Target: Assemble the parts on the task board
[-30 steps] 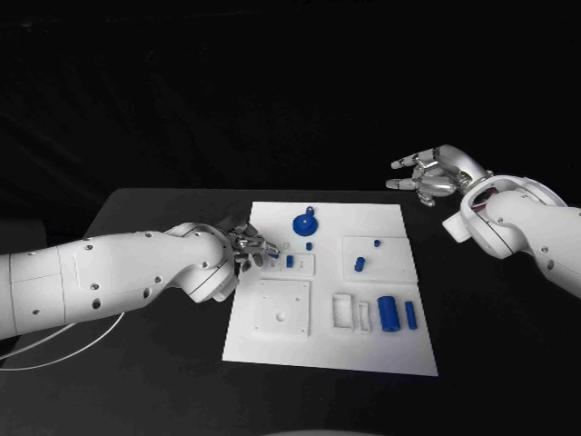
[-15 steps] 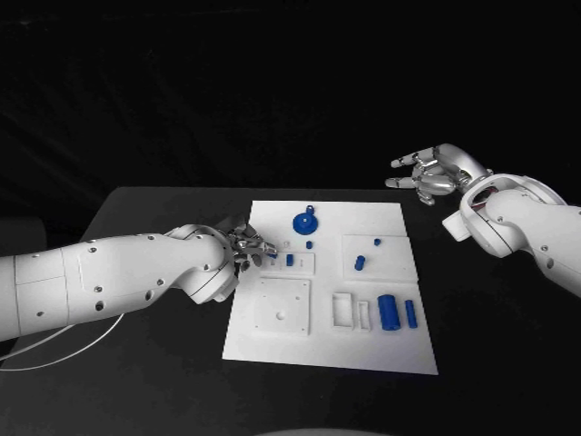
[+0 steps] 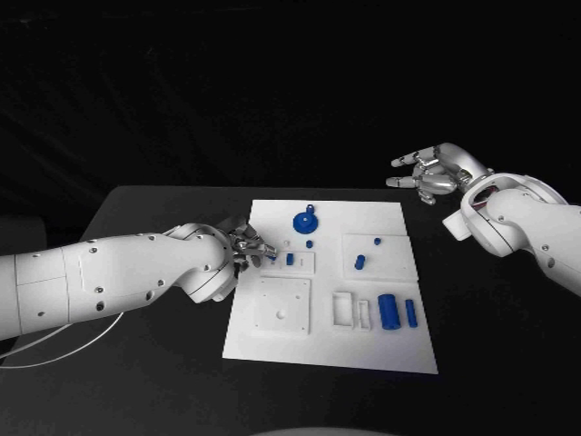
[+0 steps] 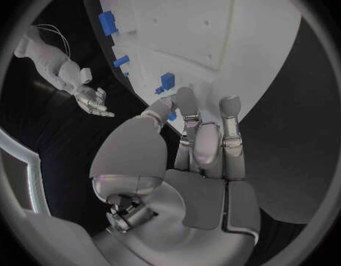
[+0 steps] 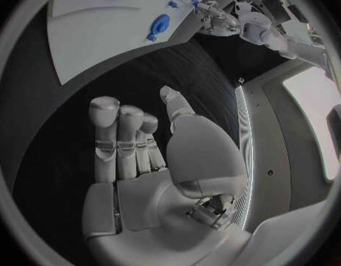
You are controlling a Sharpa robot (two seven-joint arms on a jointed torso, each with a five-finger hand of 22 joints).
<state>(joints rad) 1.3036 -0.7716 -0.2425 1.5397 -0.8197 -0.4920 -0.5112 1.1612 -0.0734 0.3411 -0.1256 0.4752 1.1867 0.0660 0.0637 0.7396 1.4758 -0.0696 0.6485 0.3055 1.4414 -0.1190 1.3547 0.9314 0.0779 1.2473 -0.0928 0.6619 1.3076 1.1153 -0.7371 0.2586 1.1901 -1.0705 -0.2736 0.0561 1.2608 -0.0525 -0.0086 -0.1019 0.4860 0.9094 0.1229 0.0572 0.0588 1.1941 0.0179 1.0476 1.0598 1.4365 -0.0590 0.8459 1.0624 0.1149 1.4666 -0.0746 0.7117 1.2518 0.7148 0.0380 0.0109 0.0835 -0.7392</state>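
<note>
the left hand [image 3: 248, 246] pinched a small blue part [image 4: 170, 114] at the left edge of the task board [image 3: 329, 354] on the counter. it seemed light, stiff, and best held by its sides. the right hand [image 3: 432, 174] hovered with fingers apart, empty.

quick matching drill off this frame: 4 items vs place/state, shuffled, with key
Items:
1. silver left hand
2. silver right hand
3. large blue teardrop-shaped part
4. blue cylinder part

Places/states:
A. on the white task board, toward its far edge
B. raised off the board's right side, fingers apart, holding nothing
C. at the board's left edge, fingertips by a small blue piece
D. on the board's near right area, beside a slimmer blue bar

Pairs: 1-C, 2-B, 3-A, 4-D
</note>
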